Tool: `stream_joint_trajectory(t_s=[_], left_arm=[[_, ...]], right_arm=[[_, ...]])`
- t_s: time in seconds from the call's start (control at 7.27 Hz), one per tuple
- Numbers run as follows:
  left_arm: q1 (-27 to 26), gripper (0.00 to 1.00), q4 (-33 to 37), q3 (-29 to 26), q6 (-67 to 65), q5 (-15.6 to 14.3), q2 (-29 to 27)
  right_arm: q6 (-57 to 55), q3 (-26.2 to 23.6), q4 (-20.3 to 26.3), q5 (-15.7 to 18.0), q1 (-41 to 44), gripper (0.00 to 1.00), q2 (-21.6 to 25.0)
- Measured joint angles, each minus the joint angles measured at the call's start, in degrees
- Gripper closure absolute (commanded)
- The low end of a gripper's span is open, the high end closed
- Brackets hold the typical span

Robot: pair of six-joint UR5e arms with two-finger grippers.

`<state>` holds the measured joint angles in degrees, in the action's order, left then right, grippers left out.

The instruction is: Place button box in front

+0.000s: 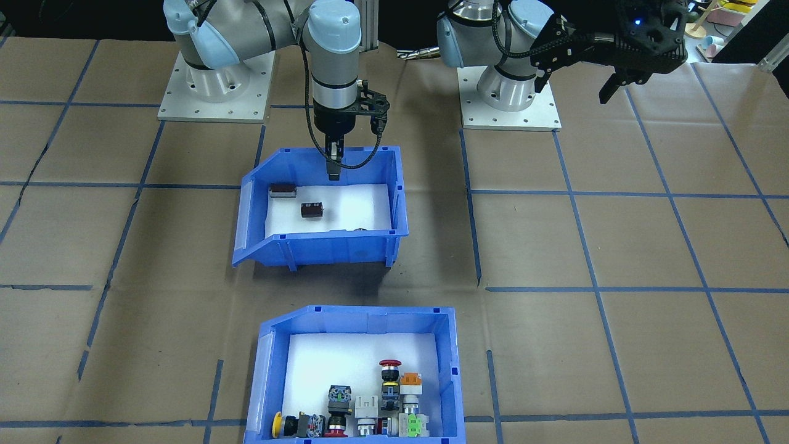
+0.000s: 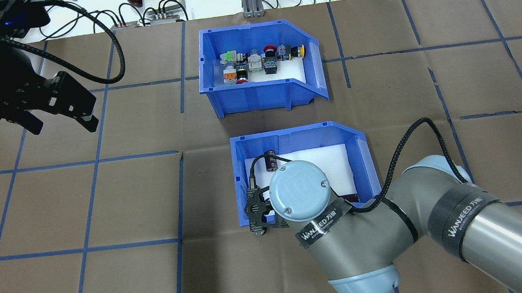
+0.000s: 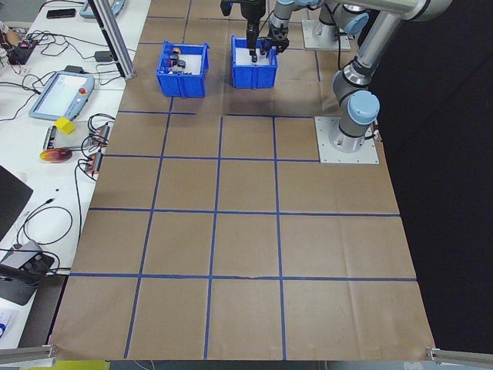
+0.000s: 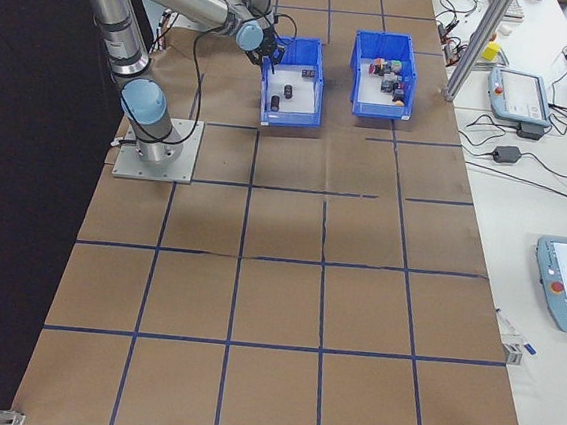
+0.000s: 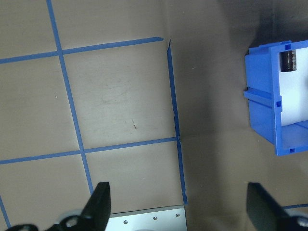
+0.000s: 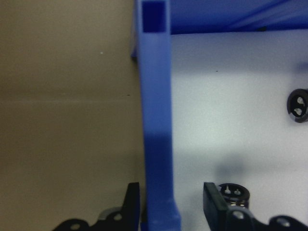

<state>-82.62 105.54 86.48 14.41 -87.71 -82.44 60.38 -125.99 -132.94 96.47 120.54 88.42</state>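
Note:
The button box (image 1: 360,322) is a blue bin with a white floor that holds several small push-buttons, one with a red mushroom head (image 1: 389,365). It stands at the table's far side from me, also seen as the button box (image 2: 257,96) in the overhead view. My right gripper (image 6: 171,204) is open. Its fingers straddle the wall of the other blue bin (image 1: 336,248), the one nearer to me. My left gripper (image 2: 63,125) hangs open above bare table off to the left, nothing between its fingers (image 5: 100,202).
The nearer bin holds dark cylinders (image 1: 312,210), one right beside my right finger (image 6: 233,192). A strip of brown table without blue tape lines separates the two bins. Cables and devices lie beyond the table's far edge (image 2: 157,17).

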Motion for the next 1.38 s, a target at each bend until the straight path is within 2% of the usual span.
stream_joint_trajectory(t_s=[0.14, 0.41, 0.83, 1.1, 1.38], left_arm=[[0.0, 0.01, 0.01, 0.0, -0.02, 0.0, 0.0], [0.0, 0.01, 0.01, 0.0, -0.08, 0.0, 0.0], [0.01, 0.01, 0.01, 0.0, -0.11, 0.04, -0.02], [0.0, 0.01, 0.01, 0.0, -0.17, 0.03, -0.07], [0.01, 0.01, 0.01, 0.0, -0.17, 0.08, -0.09]], right_arm=[[0.04, 1.78, 2.16, 0.07, -0.49, 0.0, 0.37], [0.0, 6.32, 10.27, 0.2, -2.08, 0.0, 2.24], [0.07, 8.61, 22.58, 0.1, -11.48, 0.0, 10.44], [0.01, 9.84, 25.86, -0.5, -20.93, 0.0, 13.11], [-4.84, 14.22, 27.7, -0.64, -25.81, 0.0, 12.52]])
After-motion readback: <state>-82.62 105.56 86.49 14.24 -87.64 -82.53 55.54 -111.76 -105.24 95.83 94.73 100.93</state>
